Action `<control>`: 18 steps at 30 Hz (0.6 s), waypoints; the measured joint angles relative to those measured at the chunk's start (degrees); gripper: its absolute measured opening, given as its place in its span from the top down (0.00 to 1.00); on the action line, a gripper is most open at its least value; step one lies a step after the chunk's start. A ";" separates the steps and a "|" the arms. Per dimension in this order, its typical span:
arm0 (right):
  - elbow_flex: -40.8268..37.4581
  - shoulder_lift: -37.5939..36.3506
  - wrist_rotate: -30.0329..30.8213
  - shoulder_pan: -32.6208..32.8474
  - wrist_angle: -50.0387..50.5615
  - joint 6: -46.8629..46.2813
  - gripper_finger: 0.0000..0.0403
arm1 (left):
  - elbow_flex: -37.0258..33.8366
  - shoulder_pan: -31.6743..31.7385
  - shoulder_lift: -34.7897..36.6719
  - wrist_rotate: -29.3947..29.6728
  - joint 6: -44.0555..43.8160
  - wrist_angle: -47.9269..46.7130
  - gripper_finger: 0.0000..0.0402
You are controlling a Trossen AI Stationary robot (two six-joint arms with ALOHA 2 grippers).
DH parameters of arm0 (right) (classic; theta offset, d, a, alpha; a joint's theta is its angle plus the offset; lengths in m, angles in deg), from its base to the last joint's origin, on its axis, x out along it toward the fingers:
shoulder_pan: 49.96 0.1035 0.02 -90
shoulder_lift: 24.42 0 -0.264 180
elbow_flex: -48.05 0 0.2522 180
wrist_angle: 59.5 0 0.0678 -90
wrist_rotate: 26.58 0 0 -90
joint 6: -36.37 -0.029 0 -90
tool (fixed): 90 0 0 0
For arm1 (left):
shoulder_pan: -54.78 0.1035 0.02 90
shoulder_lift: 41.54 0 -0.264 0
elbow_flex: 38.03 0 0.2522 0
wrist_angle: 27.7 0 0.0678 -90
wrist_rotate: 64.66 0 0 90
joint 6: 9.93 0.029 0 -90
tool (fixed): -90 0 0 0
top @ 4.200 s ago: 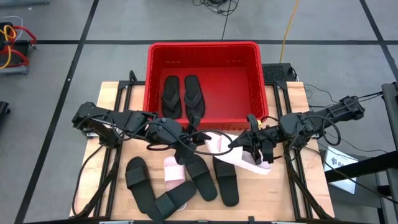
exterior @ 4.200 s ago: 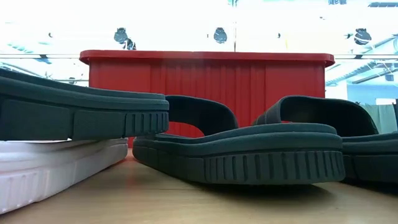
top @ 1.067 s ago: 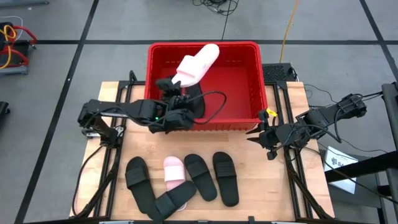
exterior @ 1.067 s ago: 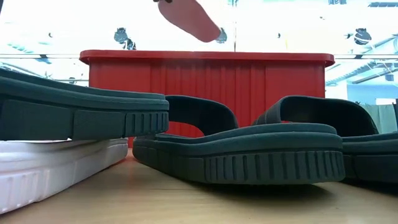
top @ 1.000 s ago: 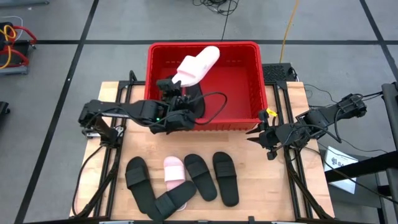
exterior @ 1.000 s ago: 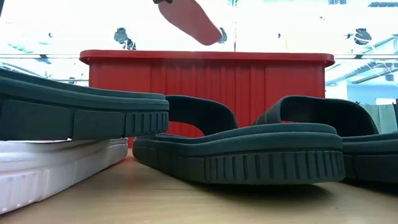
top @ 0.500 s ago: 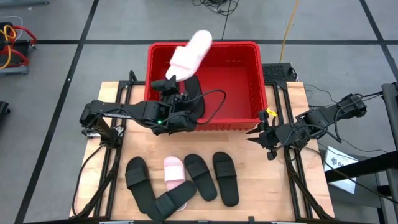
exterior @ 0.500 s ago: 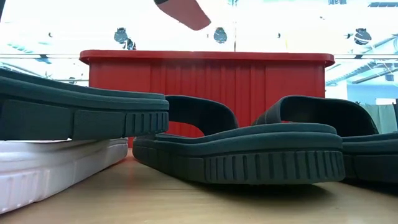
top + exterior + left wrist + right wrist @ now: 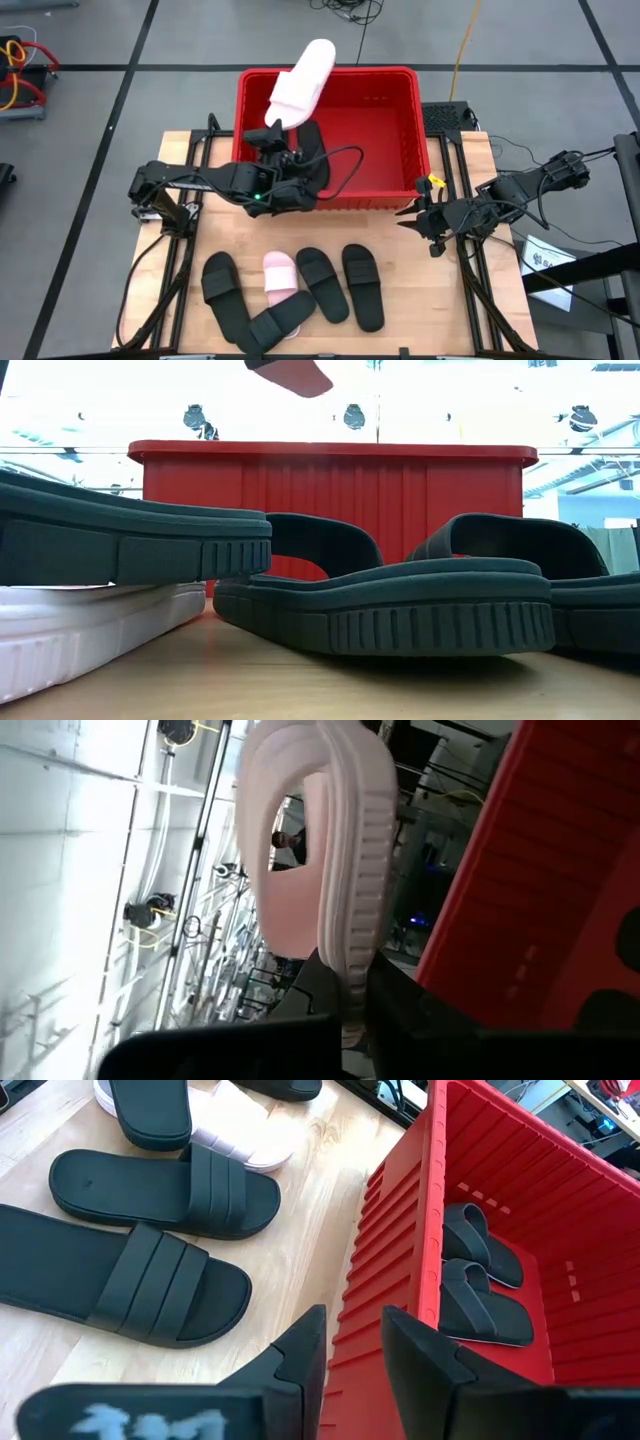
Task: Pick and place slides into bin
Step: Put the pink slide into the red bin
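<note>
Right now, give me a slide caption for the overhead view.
Left claw holds a pink slide above the red bin; right claw waits beside it.

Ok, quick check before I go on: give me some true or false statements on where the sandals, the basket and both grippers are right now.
1. The left gripper holds a pink sandal above the red basket. True.
2. The basket is empty. False: two black flip-flops lie inside.
3. The right gripper grips a black sandal. False: it holds nothing, beside the basket.
4. One pink sandal lies on the table among black ones. True.
</note>
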 joint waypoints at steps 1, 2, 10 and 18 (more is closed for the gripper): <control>0.00 0.00 0.00 -0.02 0.01 0.00 0.78 | -0.21 0.00 0.00 0.01 0.58 0.00 0.99; 0.00 0.00 0.00 -0.02 0.02 0.00 0.78 | -0.42 0.00 0.00 0.00 1.07 0.01 0.99; 0.00 0.00 0.00 0.00 0.02 0.00 0.78 | -2.95 0.04 0.00 -0.05 -1.66 0.02 0.99; 0.00 0.00 -0.02 -0.02 0.02 1.95 0.78 | -3.42 0.45 0.00 -7.16 -5.76 0.14 0.99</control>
